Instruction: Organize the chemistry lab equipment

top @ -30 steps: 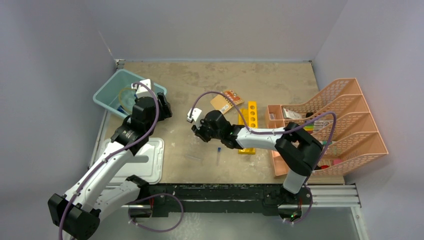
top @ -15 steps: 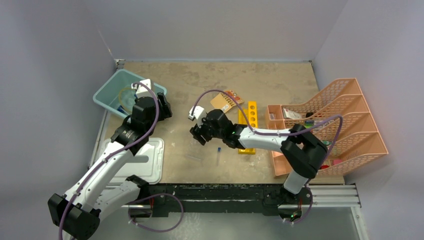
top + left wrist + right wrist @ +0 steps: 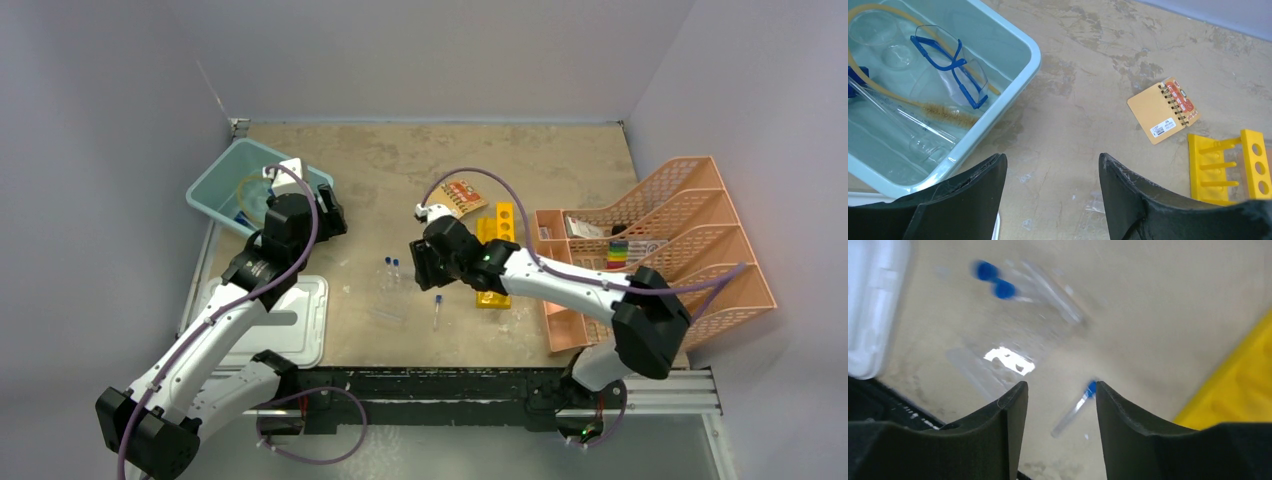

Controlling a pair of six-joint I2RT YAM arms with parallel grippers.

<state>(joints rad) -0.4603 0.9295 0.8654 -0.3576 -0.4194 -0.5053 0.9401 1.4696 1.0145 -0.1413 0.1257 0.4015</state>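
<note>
A clear tube rack (image 3: pixel 388 292) holding two blue-capped tubes (image 3: pixel 390 264) stands on the table's middle; in the right wrist view the rack (image 3: pixel 1015 357) and caps (image 3: pixel 994 281) are blurred. One loose blue-capped tube (image 3: pixel 437 311) lies to its right and shows between my right fingers (image 3: pixel 1076 409). My right gripper (image 3: pixel 421 266) (image 3: pixel 1060 388) is open and empty just above that tube. The yellow racks (image 3: pixel 497 255) lie to its right. My left gripper (image 3: pixel 327 216) (image 3: pixel 1053 164) is open and empty beside the teal bin (image 3: pixel 1020 75), which holds a thin brush (image 3: pixel 945 113) and a clear dish (image 3: pixel 870 30).
Blue safety glasses (image 3: pixel 950 65) and yellow tubing lie in the bin. A small spiral notebook (image 3: pixel 455 198) lies behind the yellow racks. A white lid (image 3: pixel 295 322) sits at the near left. The salmon-pink mesh organiser (image 3: pixel 665 250) fills the right side.
My right gripper has swung right and turned, uncovering the clear rack with its two blue-capped tubes. It now hangs over the loose tube. The left arm has not moved.
</note>
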